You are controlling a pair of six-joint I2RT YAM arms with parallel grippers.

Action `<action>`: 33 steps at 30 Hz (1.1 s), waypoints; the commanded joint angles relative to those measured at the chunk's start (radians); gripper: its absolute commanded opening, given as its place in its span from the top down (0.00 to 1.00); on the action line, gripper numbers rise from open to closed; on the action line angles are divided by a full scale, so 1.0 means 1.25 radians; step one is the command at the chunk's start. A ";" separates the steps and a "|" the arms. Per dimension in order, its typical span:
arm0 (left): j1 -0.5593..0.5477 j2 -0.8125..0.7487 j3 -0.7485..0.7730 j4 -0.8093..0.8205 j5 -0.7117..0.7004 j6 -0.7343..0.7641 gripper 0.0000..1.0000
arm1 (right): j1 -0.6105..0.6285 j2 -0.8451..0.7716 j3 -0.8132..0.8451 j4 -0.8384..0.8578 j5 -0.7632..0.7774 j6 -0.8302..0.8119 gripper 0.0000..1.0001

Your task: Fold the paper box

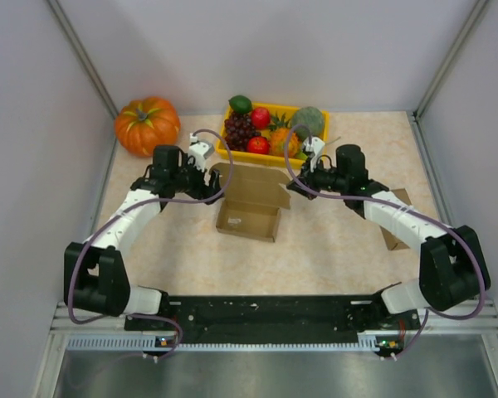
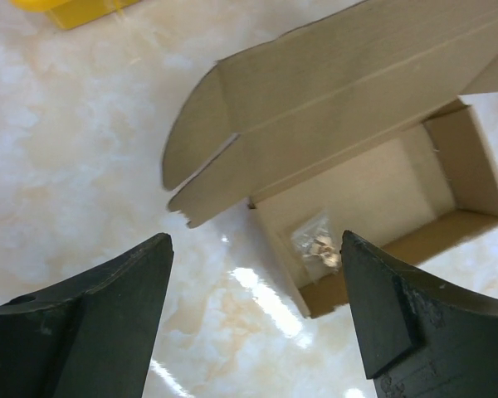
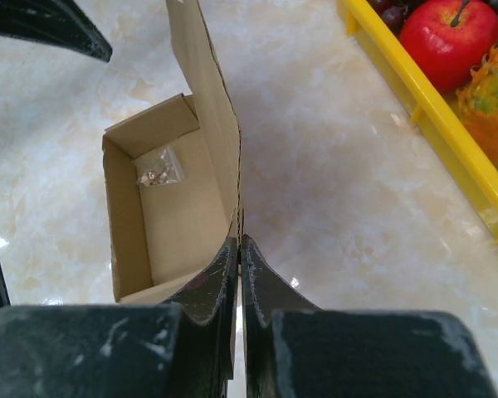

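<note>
Paper box [image 1: 249,217] sits open near the middle of the counter [image 1: 315,265], its shallow tray toward the arms and its lid [image 1: 249,178] raised on the far side, with the side tabs of the lid not yet tucked. A small clear bag [image 2: 319,245] lies on the tray floor. The box's long axis runs left to right across the counter, so one short end faces each arm and neither is clearly nearer. The right end effector [image 3: 239,245] is at the right end of the box, its fingers pressed together with the edge of the cardboard wall running down between them, so it appears to be pinching that edge. The left end effector [image 2: 257,249] hangs just above and beside the left end, its fingers spread wide with bare counter and the tray corner with the small bag in view between them. The lid's left tab lies ahead of it and a little to its right, and that offset is what the next reach likely turns on. Both arms stretch forward from their bases with elbows bowed outward and forearms angled in toward the box, wrists tipped down. Behind the box stands a yellow basket [image 1: 274,106] of fruit, and a pumpkin [image 1: 147,124] rests at the far left.
</note>
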 commanded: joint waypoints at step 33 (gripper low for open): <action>0.060 0.070 0.041 0.037 0.179 0.120 0.92 | -0.009 0.001 0.139 -0.197 0.122 0.144 0.48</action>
